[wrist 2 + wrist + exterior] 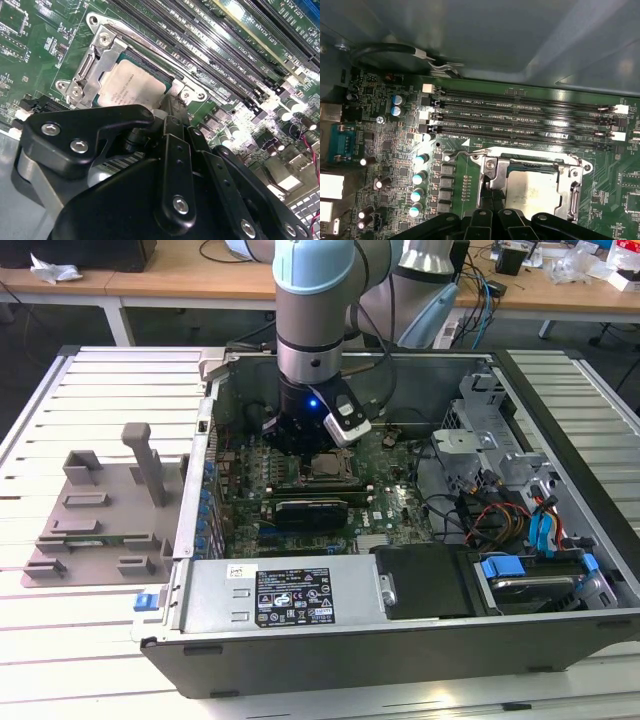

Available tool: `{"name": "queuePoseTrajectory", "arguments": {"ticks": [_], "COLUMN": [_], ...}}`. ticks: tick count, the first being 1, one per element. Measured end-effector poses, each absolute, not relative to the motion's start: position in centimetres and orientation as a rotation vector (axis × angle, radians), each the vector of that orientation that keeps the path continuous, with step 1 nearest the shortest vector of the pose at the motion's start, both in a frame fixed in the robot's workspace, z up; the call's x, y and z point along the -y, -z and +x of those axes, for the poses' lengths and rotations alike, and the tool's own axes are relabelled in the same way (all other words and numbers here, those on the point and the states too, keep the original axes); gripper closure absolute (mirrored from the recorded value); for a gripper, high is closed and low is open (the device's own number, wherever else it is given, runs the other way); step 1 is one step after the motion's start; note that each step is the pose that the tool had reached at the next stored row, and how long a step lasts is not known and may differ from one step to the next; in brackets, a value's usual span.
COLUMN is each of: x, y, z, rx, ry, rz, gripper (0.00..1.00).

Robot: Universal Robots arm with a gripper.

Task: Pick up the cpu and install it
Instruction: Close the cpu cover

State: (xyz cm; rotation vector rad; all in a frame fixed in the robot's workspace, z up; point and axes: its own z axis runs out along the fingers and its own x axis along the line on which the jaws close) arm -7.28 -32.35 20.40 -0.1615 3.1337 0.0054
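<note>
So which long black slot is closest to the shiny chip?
The memory slot right beside the socket frame holding the cpu; the other three lie farther, toward the case wall.

The open grey metal computer case (400, 655) walls in every side, leaving room from overhead. Long black memory slots (520, 112) run just beside the silvery square cpu (132, 87). The black gripper (308, 445) hangs directly over it, and tangled coloured cables (480, 510) lie nearby.

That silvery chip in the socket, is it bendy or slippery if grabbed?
Likely stiff: the cpu is a flat metal-topped square. Probably slippery, since its top looks smooth. It sits flat in the socket, so it shouldn't roll or tip.
</note>
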Motion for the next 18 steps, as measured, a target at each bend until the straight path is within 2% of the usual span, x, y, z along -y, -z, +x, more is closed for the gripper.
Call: {"name": "queuePoseTrajectory", "arguments": {"ticks": [18], "x": [32.35], "y": [-21.21], "z": [-7.74], "rx": [-3.129], "ry": [-0.005], "rz": [-0.161], "gripper": [0.89]}}
